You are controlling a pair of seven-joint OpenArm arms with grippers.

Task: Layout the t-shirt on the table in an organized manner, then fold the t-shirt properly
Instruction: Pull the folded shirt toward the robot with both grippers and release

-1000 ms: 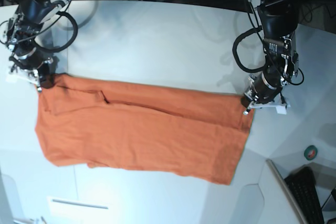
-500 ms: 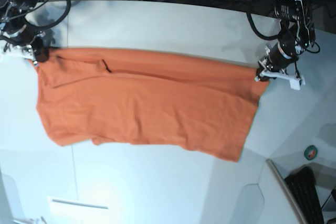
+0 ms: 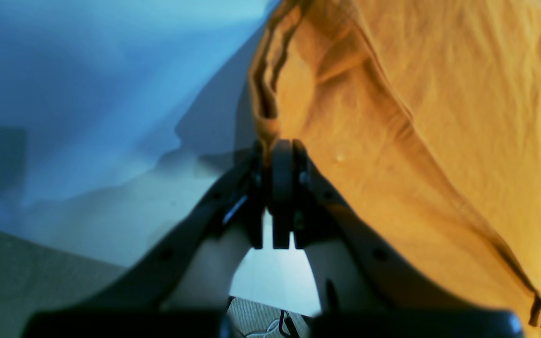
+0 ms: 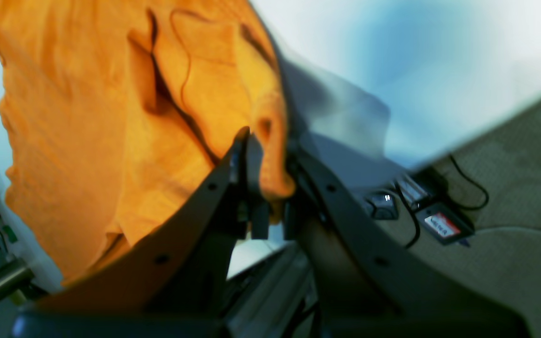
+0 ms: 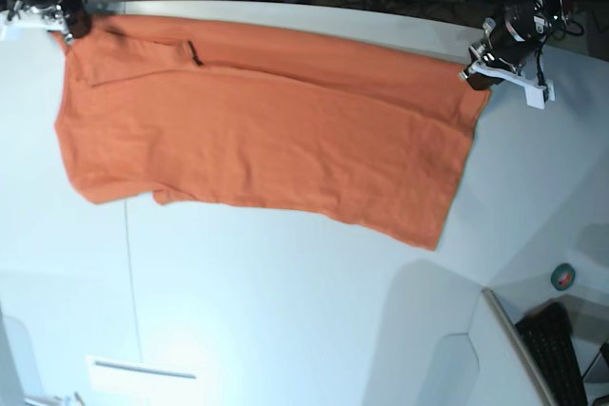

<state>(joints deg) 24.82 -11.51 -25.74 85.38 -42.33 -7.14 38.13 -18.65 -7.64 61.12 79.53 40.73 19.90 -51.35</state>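
Both grippers [image 5: 474, 76] [image 5: 74, 33] pinch the orange shirt [image 5: 276, 130], apparently straightening it; next, lower it flat inside the table's [image 5: 257, 330] far edge.

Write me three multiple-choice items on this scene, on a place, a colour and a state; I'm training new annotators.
1. Where is the round teal-and-red object?
A) on the shirt
B) right of the shirt in the base view
C) under the left hand

2. What colour is the short-sleeved cloth t-shirt?
A) orange
B) green
C) grey

3. How are the two black metal hands?
A) both open
B) only one gripping
C) both closed on cloth

Key:
1 B: it lies on the white tabletop, past the shirt's edge.
2 A: all views show orange fabric.
3 C: cloth is pinched in the left hand and right hand.
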